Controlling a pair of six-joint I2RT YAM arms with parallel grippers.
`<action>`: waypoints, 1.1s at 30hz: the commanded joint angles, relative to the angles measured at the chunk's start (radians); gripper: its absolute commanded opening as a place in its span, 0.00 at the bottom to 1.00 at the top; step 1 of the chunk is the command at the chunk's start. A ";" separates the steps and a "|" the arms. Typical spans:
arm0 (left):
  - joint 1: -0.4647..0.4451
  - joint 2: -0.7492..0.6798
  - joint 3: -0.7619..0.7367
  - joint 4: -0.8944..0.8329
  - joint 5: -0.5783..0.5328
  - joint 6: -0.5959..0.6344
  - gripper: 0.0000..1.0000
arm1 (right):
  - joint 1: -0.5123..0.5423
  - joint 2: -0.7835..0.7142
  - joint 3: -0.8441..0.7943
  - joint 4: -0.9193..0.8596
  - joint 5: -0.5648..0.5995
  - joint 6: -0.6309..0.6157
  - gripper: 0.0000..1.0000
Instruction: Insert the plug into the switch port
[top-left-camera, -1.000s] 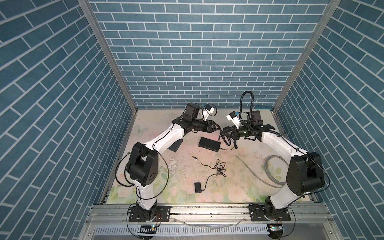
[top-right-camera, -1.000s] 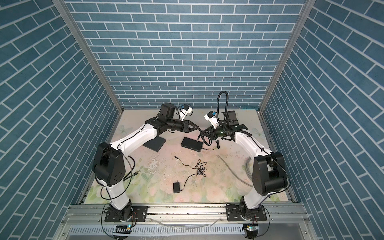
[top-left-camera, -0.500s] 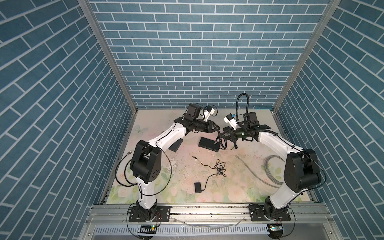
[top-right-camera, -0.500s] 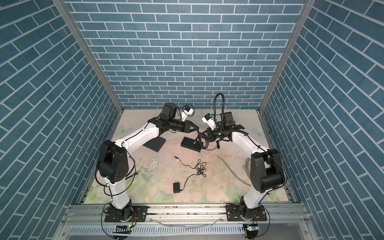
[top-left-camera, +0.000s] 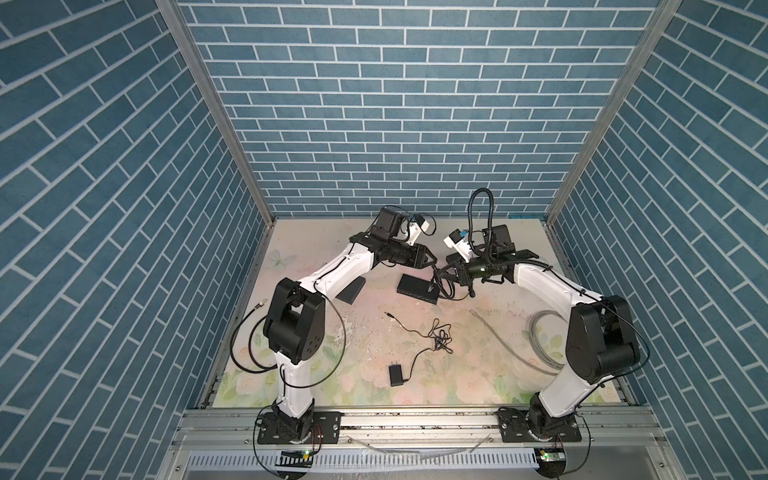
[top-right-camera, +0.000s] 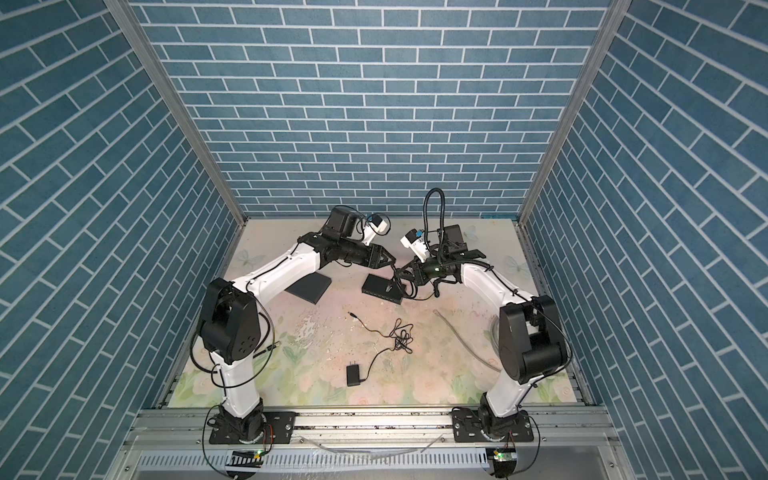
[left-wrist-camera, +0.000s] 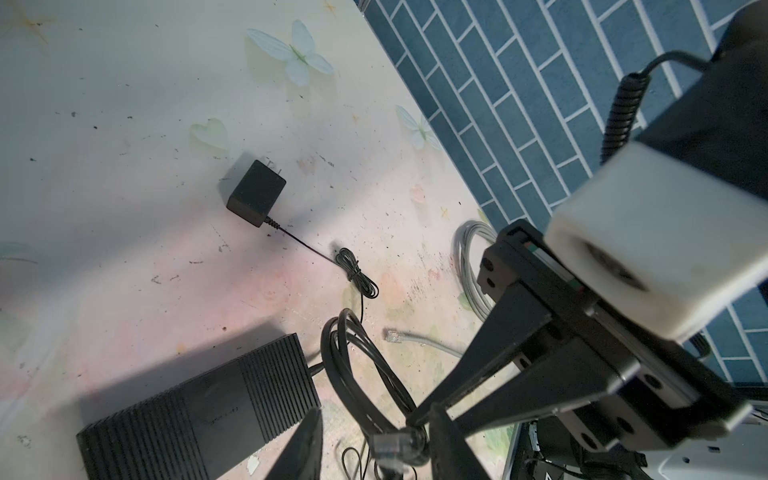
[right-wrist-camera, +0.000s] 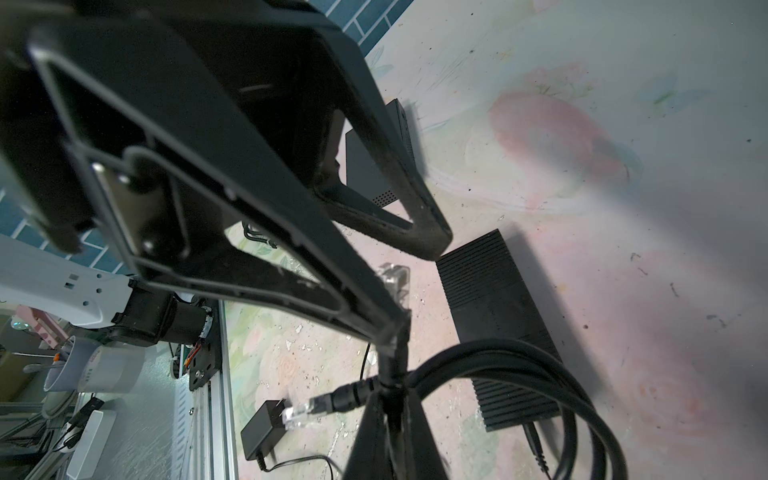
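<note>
plug (left-wrist-camera: 386, 446) in right tool (left-wrist-camera: 417, 422), beside switch (left-wrist-camera: 199, 415)

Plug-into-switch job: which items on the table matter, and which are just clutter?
In play: switch; clear plug on the black cable; right gripper, clamped on that cable; left gripper, open near the plug.
Lying about: corded power adapter; grey cable; flat black slab.
</note>
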 joint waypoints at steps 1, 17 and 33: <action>-0.014 0.021 0.023 -0.017 0.009 0.014 0.43 | 0.013 0.026 0.038 -0.020 -0.033 -0.031 0.00; -0.017 0.023 0.008 0.018 0.011 -0.046 0.16 | 0.017 0.038 0.036 -0.020 -0.024 -0.026 0.00; -0.016 -0.018 -0.022 0.045 -0.114 -0.202 0.09 | 0.017 -0.028 -0.053 0.080 0.060 0.013 0.27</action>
